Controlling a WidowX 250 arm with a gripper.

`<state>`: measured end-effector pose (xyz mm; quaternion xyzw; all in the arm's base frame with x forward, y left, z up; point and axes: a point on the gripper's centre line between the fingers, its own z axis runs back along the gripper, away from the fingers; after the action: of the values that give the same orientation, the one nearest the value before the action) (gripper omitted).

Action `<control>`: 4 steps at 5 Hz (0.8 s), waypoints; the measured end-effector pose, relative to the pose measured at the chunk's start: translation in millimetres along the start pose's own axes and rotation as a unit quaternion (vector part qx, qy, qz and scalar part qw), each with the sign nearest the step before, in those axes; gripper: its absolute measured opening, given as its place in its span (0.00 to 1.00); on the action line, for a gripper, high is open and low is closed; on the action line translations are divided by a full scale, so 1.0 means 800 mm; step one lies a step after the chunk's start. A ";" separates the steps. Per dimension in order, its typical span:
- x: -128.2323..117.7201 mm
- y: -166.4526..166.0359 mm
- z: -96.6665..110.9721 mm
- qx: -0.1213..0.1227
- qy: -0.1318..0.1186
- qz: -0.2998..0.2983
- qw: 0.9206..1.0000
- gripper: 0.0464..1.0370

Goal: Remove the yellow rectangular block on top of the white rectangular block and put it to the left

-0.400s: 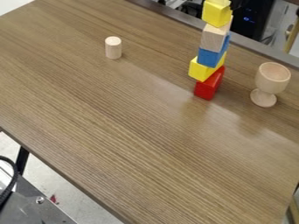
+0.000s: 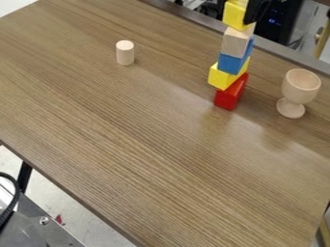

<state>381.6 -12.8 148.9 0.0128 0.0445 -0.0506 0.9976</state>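
Part of the black gripper (image 2: pixel 256 11) shows at the top edge, at the right side of the top yellow block (image 2: pixel 234 15) and overlapping it in view. That block rests on a pale, whitish wooden block (image 2: pixel 236 42), high in a stack. Beneath the pale block come a blue block (image 2: pixel 230 63), another yellow block (image 2: pixel 224 77) and a red block (image 2: pixel 230 94) standing on the table (image 2: pixel 148 140).
Left of the stack stands a small pale wooden cylinder (image 2: pixel 125 53). A wooden goblet (image 2: pixel 299 91) is to the stack's right. The table's far edge runs just behind the stack, with equipment beyond it.
The black gripper has come into view at the top edge, beside the top yellow block. The stack, cylinder and goblet look unmoved.
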 end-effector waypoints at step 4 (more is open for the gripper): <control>-0.032 -0.002 0.056 -0.042 -0.058 0.008 0.997 0.55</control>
<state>360.2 -13.5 195.6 -0.0318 -0.0117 -0.0418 0.9985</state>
